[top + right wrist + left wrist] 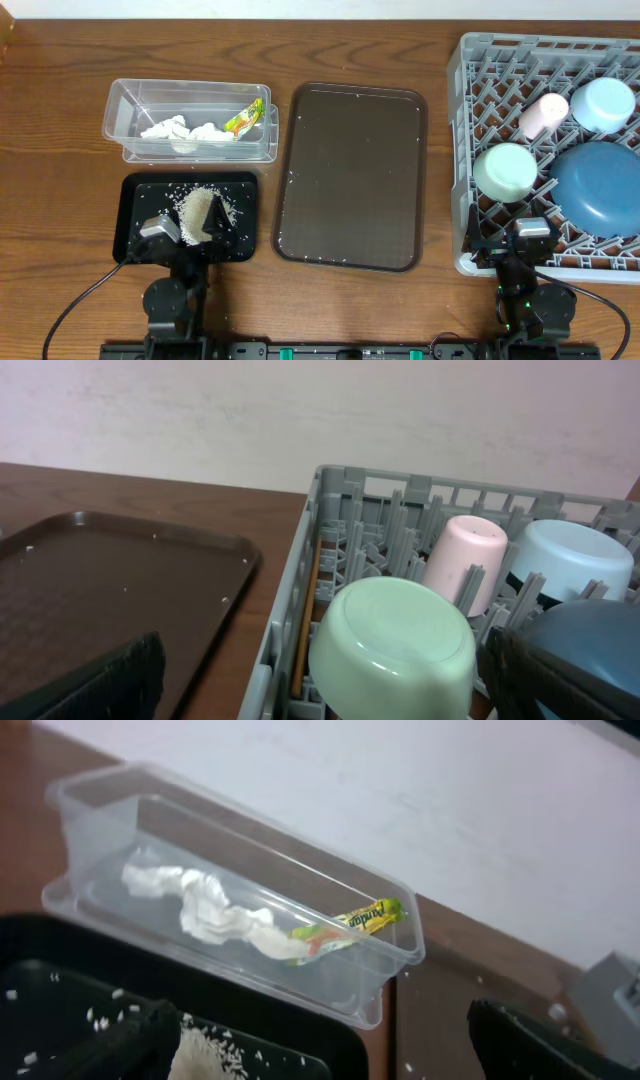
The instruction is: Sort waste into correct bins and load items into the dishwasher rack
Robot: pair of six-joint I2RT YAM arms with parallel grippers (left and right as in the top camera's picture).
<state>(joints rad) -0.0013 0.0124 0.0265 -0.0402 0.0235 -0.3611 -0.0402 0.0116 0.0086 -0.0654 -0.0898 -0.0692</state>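
Note:
The clear tub (120, 115) holds white tissue wads (185, 130) and the green-and-yellow wrapper (243, 120); they also show in the left wrist view, tissue (215, 915) and wrapper (350, 925). The black tray (135, 235) holds a pile of rice (200, 207). The grey rack (470, 150) holds the mint dish (505, 171), pink cup (543, 114), light blue bowl (605, 103), dark blue bowl (598, 183) and the wooden stick (307, 615). My left gripper (320, 1055) is open and empty over the rice in the black tray. My right gripper (325, 680) is open and empty at the rack's front left corner.
A dark brown serving tray (350, 175) with a few stray rice grains lies between the bins and the rack. A few grains lie on the wooden table beside it. A pale wall stands behind the table.

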